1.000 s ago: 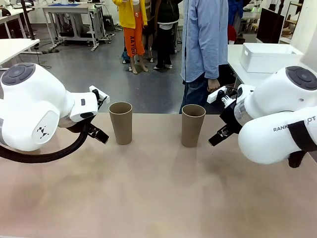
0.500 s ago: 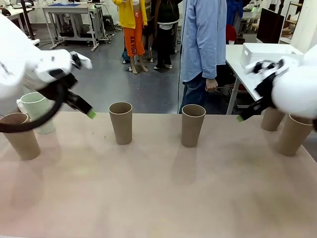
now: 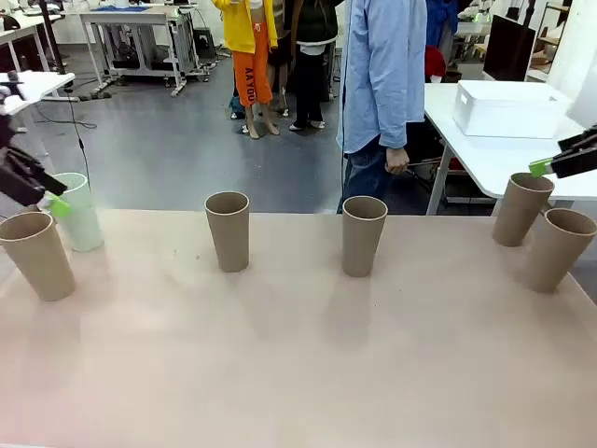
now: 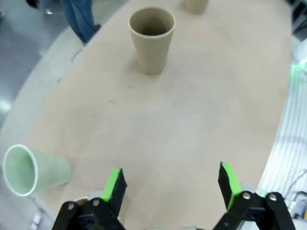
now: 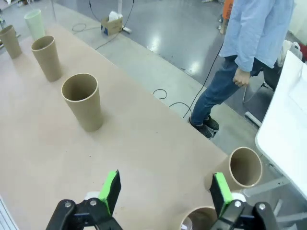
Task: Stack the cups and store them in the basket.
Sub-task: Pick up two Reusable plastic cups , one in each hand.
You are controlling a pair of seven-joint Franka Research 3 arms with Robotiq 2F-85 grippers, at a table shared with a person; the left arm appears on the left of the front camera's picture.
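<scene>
Standing upright along the far part of the tan counter, six paper cups were seen from the front, each on its own. At the left end a first brown cup was set just in front of the mint-green cup; whether the two touched could not be told. Toward the middle, a second brown cup and a third brown cup were placed well apart. At the right end a fourth brown cup and a fifth brown cup were placed just beside each other.

The white basket was found on a separate white counter beyond the right end, well apart from every cup.

The left pincer was held wide, with nothing between its green pads, above the left part of the tan counter. In its own view the mint-green cup lay off to its left and the second brown cup lay ahead.

The right pincer was likewise spread wide and empty, raised above the right end, with the fourth brown cup close by one finger.

A person in a light-blue shirt was seen at the far side, one hand hanging low.
</scene>
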